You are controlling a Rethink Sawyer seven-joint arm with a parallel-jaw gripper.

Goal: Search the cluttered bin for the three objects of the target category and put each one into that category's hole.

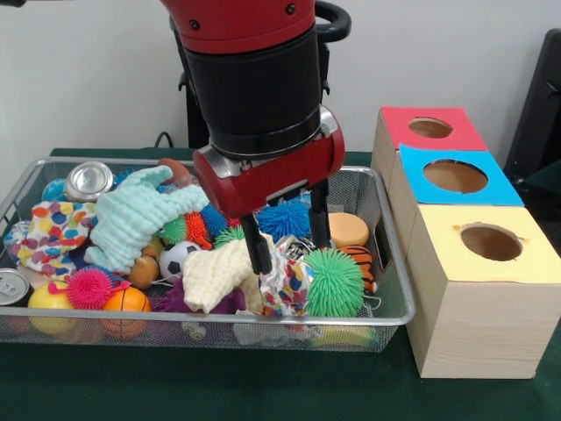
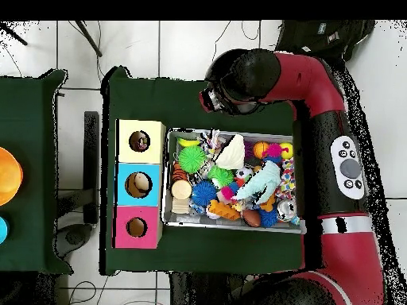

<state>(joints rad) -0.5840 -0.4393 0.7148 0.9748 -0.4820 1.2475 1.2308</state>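
Note:
The wire-mesh bin [image 1: 333,321] is full of toys. My gripper [image 1: 289,254] hovers above its near right part, open, with one black finger on each side of a crumpled polka-dot cloth [image 1: 285,282]. A second polka-dot cloth [image 1: 48,235] lies at the bin's left end. I cannot see a third. The yellow-topped box with its round hole [image 1: 491,242] stands right of the bin, nearest the camera. In the overhead view the arm [image 2: 262,75] hides my gripper; the bin [image 2: 167,179], the yellow box's hole [image 2: 140,141] and the far cloth [image 2: 288,171] show.
A mint-green cloth [image 1: 131,219] and a cream cloth [image 1: 217,276] lie beside my gripper. Spiky balls, a green one [image 1: 334,282], cans [image 1: 88,180] and small balls fill the bin. Blue-topped [image 1: 455,176] and red-topped [image 1: 430,128] boxes stand behind the yellow one.

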